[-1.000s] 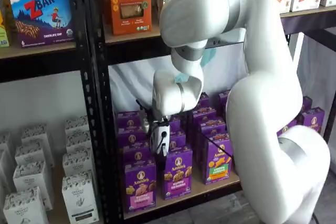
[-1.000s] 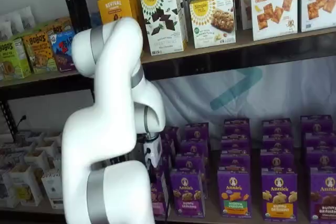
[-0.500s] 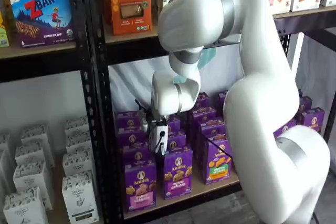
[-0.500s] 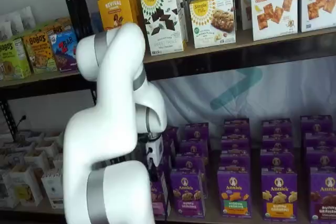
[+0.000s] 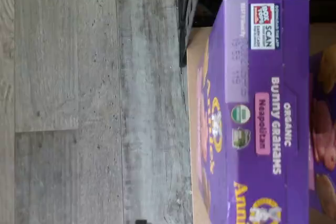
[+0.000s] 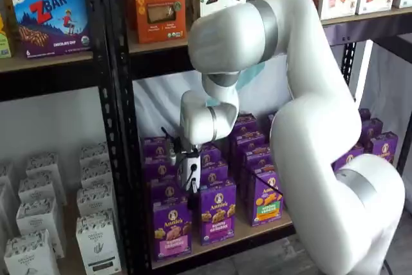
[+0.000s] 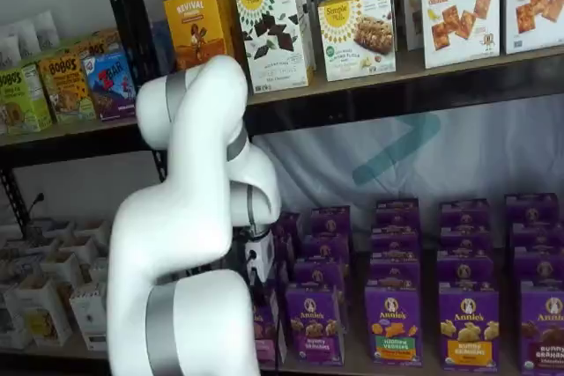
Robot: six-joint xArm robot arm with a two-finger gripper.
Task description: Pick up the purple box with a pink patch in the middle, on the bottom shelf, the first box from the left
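So the claw (image 6: pixel 192 186) hangs from the white arm (image 6: pixel 309 127), pointing down over the leftmost row of purple cartons. Its black fingers are spread as wide as they go and there's nothing between them, though in the shelf views they're tiny and dark against the boxes, so the gap itself is hard to make out. Right below and a bit forward of it is the purple box (image 6: pixel 171 228), upright at the very front of that row and not touched by anything as far as I can see. It sits on the bottom shelf (image 6: pixel 225 246) close to the black upright, and the pink patch (image 6: pixel 171 244) runs across the lower part of its face under the snack picture. The wrist view looks straight down on the carton's top (image 5: pixel 262 114), which reads "Organic Bunny Grahams" with a small pink "Neapolitan" label (image 5: pixel 262 123), and past the shelf's front edge you get the grey plank floor (image 5: pixel 94 98). Just beside it stands another purple Annie's box (image 6: pixel 217 212), then one with a green patch (image 6: pixel 267 198), with more purple boxes lined up behind them all. The neighbouring bay holds white cartons (image 6: pixel 96 236), and the shelf above has an orange box (image 6: pixel 159 1) and a blue ZBAR box (image 6: pixel 50 17). In the other shelf view the arm hides most of that corner.
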